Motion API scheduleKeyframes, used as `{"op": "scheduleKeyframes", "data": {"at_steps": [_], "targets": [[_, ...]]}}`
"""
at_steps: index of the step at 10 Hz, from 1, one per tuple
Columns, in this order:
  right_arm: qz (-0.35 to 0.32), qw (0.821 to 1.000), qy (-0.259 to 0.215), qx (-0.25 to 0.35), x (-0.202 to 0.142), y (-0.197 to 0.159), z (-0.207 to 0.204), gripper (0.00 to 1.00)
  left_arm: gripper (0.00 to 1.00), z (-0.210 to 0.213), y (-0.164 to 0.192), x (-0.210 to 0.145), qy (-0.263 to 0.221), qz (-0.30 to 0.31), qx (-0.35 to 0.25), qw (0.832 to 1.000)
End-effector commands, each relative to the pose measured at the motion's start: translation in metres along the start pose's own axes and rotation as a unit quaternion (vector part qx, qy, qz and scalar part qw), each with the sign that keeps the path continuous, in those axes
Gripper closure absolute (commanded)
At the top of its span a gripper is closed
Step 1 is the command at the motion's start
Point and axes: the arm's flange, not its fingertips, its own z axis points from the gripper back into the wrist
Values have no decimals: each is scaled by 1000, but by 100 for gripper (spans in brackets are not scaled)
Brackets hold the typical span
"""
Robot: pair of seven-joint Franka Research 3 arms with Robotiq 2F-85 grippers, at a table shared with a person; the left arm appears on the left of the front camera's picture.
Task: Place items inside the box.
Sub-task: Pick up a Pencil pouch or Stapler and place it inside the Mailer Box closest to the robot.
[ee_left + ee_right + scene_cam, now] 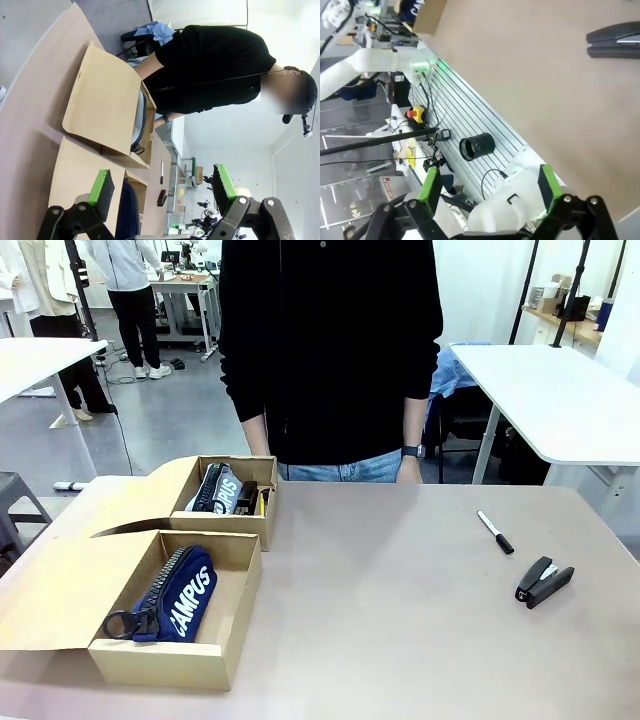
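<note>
Stapler (615,40) lies ahead, upper right of the wide-open, empty right gripper (487,185), its long axis running across the wrist view

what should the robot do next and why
Probably send the open right gripper toward the black stapler: it and the marker pen lie loose on the right side of the table, while the navy pouch already sits in the near box.
</note>
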Motion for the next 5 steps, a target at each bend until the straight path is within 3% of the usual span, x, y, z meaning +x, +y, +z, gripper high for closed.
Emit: {"op": "scheduleKeyframes", "data": {"at_steps": [1,2,3,5], "targets": [[167,983,-19,-70,23,-10,11,0,0,1,0,-1,-1,-4,-10,1000],[310,938,-11,-157,40,-22,16,0,0,1,0,-1,-1,-4,-10,1000],[437,862,-58,-251,59,-34,22,0,0,1,0,-1,-1,-4,-10,1000],[572,747,-112,-320,77,-42,25,0,0,1,0,-1,-1,-4,-10,1000]]}}
